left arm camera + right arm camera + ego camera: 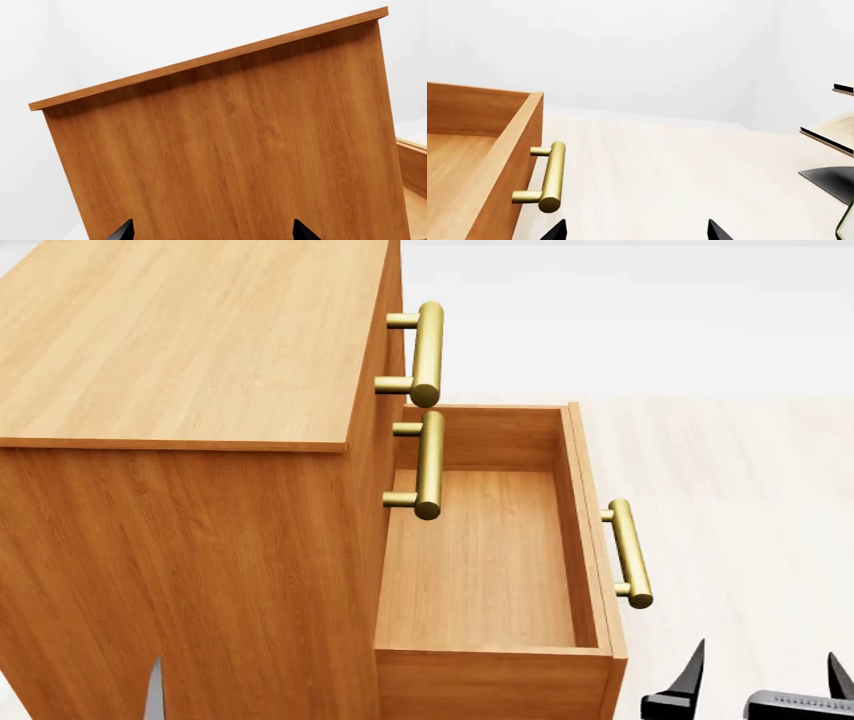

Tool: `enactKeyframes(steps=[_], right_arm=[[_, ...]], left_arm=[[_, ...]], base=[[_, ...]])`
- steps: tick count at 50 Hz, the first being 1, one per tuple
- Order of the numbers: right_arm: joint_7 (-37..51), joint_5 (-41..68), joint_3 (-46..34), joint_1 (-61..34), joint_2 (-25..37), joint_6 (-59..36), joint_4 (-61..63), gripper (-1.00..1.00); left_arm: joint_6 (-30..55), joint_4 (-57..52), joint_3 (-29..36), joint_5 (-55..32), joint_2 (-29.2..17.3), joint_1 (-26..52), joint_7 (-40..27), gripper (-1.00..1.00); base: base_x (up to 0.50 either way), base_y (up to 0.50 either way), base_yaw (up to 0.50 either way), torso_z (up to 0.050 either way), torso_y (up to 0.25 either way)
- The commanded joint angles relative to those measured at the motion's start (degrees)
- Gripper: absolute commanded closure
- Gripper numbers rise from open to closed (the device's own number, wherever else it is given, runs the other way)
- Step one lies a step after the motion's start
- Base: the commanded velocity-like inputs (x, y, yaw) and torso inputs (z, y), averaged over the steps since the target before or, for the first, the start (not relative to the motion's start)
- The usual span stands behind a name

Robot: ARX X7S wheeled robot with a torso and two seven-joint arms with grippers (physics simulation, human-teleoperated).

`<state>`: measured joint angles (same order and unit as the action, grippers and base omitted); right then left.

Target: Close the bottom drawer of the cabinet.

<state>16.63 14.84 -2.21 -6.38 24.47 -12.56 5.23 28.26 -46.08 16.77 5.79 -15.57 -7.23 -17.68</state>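
The honey-brown cabinet (187,540) fills the left of the head view. Its bottom drawer (481,570) stands pulled out to the right, empty inside, with its brass handle (627,552) on the front panel. The two upper drawers are in, their handles (424,350) stacked above the open box. My right gripper (763,680) is open and empty at the lower right, just in front of the drawer's front panel; the right wrist view shows the drawer handle (547,177) close by. My left gripper (212,231) is open, facing the cabinet's side wall (227,150).
The pale floor (747,470) spreads to the right of the drawer. In the right wrist view a pale plywood rack on a black base (834,150) stands at the edge.
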Motion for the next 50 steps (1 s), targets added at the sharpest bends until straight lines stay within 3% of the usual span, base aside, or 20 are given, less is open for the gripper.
enactKeyframes(steps=[1,10,27,50], right_arm=[[-4.61,-2.19,-3.49,-1.61,-1.30,7.59,-13.44,-1.00],[-7.20,-1.97,-4.34,-5.46,-3.09,12.20,-23.25,-1.00],[-9.81,-2.01,-5.86,-7.97,-4.17,14.59,-29.85,-1.00],[-10.74,-4.90,-10.56,-11.98,-6.51,12.65,-30.95,-1.00]], left_arm=[[-0.60,0.55,0.12,-0.35,-0.31,-0.23,-0.45,-1.00],[-0.80,0.73,0.38,-0.45,-0.57,-0.33,-0.73,-1.00],[-1.15,0.96,0.81,-0.67,-0.90,-0.43,-1.30,-1.00],[-1.54,1.42,1.07,-1.29,-1.32,-0.44,-1.92,-1.00]], base=[[0.00,0.00,0.00,0.000,0.000],[0.00,0.00,0.00,0.000,0.000],[0.00,0.00,0.00,0.000,0.000],[0.00,0.00,0.00,0.000,0.000]])
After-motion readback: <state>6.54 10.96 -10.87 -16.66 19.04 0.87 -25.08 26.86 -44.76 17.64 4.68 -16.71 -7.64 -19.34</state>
